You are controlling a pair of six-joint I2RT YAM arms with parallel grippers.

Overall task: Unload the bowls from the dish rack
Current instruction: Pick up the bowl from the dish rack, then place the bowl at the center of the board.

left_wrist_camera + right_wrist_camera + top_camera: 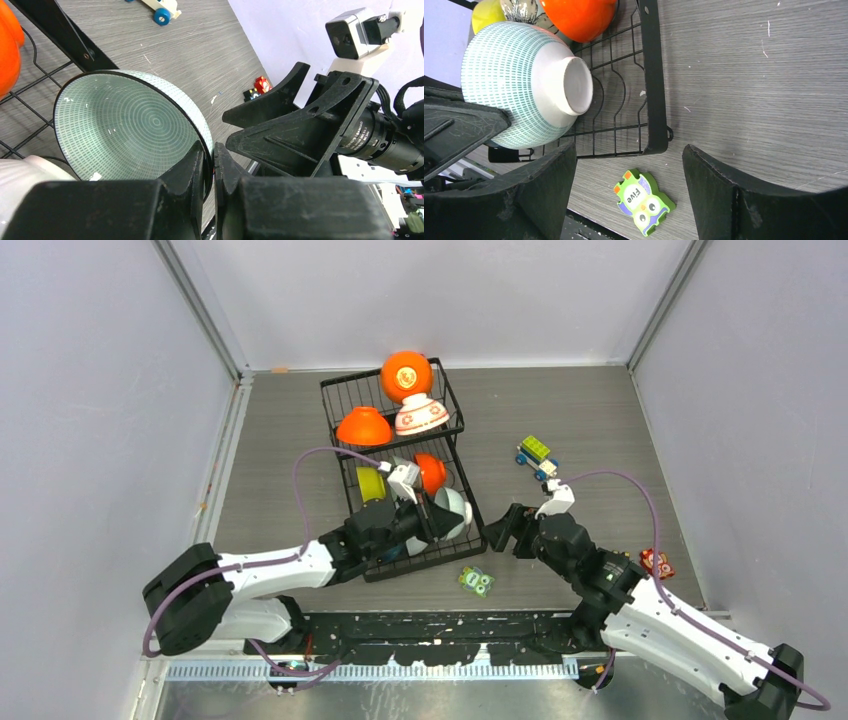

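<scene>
The black wire dish rack (325,400) holds two orange bowls (406,375) (364,427) and a white floral bowl (421,415) in its far section. Its near section has a lime green bowl (371,484) and another orange bowl (430,472). My left gripper (214,155) is shut on the rim of the pale mint bowl (125,130), which is tilted on its side at the rack's near right corner (452,512). My right gripper (629,147) stands open just right of the rack (651,75), facing the mint bowl's foot (519,85), with nothing between its fingers.
A green owl puzzle piece (643,201) lies on the table below my right gripper, near the front edge (476,581). A toy car (537,455) sits right of the rack. A small red toy (657,562) lies by the right arm. Walls close in on three sides.
</scene>
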